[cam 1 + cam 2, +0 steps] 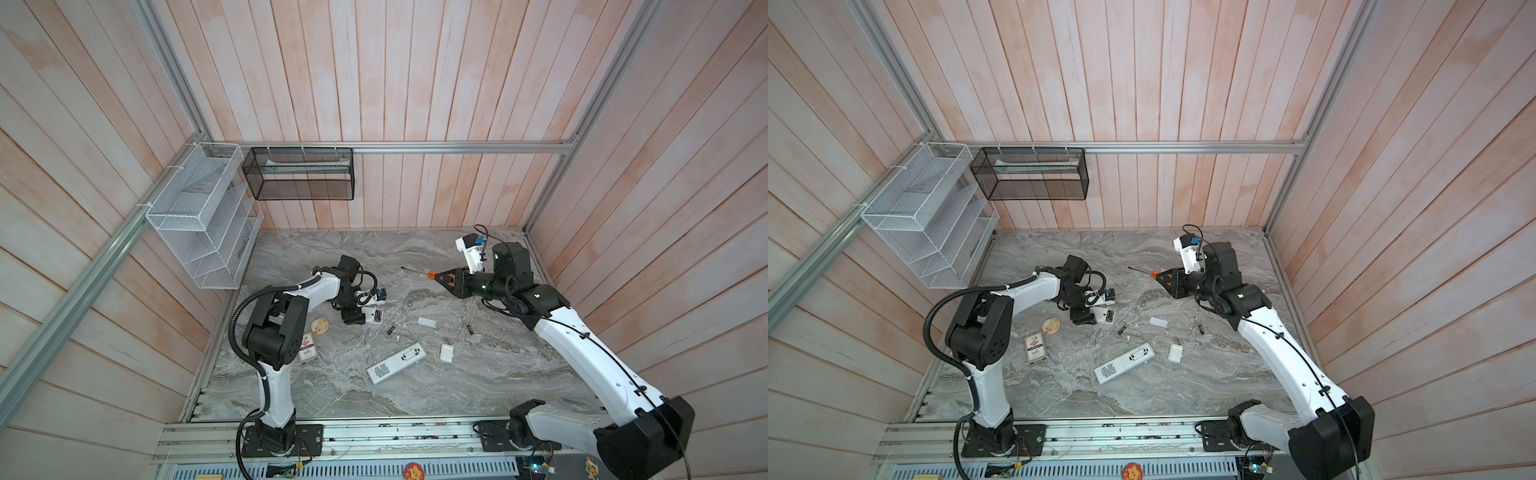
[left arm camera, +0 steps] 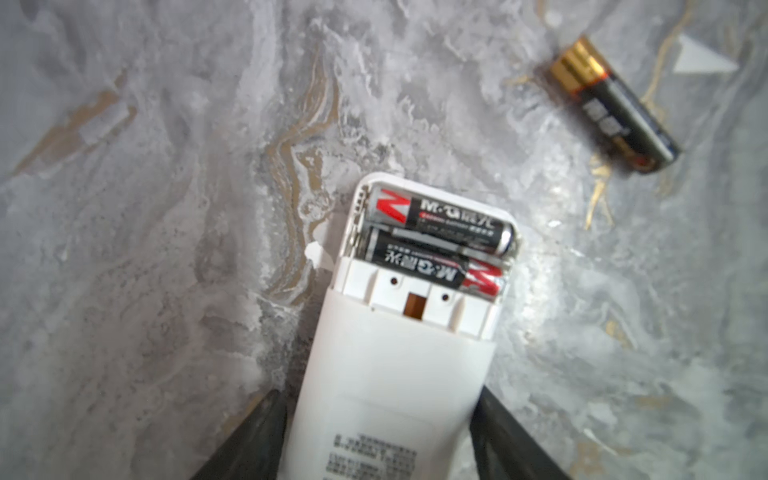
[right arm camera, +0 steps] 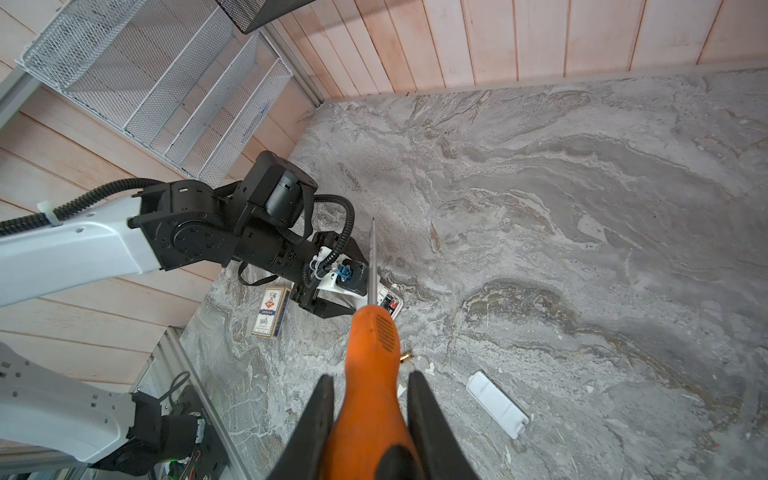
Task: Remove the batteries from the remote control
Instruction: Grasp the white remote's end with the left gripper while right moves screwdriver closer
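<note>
Your left hand [image 2: 382, 392] straddles the remote [image 2: 399, 357] half open, grip unclear; its crosswise batteries [image 2: 436, 241] sit at 8 o'clock from your right hand [image 1: 436, 276], clamped on the screwdriver [image 3: 372, 340].

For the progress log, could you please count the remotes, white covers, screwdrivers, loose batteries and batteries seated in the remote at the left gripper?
Remotes: 2
White covers: 2
Screwdriver: 1
Loose batteries: 2
Seated batteries: 2
Total: 9
</note>
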Controlling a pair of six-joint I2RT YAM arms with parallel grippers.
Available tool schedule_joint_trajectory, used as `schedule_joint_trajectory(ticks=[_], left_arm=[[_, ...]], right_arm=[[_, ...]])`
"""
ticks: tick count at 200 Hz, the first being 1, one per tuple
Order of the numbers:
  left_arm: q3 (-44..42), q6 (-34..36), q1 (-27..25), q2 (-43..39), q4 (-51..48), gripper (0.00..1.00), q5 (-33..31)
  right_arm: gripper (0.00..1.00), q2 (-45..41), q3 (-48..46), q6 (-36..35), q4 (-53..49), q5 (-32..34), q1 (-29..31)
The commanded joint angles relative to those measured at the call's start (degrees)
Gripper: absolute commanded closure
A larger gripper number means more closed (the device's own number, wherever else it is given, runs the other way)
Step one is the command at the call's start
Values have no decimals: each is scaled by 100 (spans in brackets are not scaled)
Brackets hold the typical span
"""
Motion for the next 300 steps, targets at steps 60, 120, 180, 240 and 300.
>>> schedule_joint_trajectory(ticks=[60,120,180,240,300], left_arm=[[-232,-1081,-444,-155,-234,58,-330],[-338,-1897,-652,-271,94,57,222],[-791,-2548,-742,-557,495,37,442],[-1261,-2650,-733,-642,912,27,153],[-1741,-2362,-673,-937,1079,24,-1]], right_arm=[[89,163,181,20,421,-252,-188],[89,617,866,482,261,-307,-246],[89,666,904,217,216,-540,-242],[88,1246,2046,-33,-531,-606,-256],[88,1477,2198,1084,-158,-253,109]])
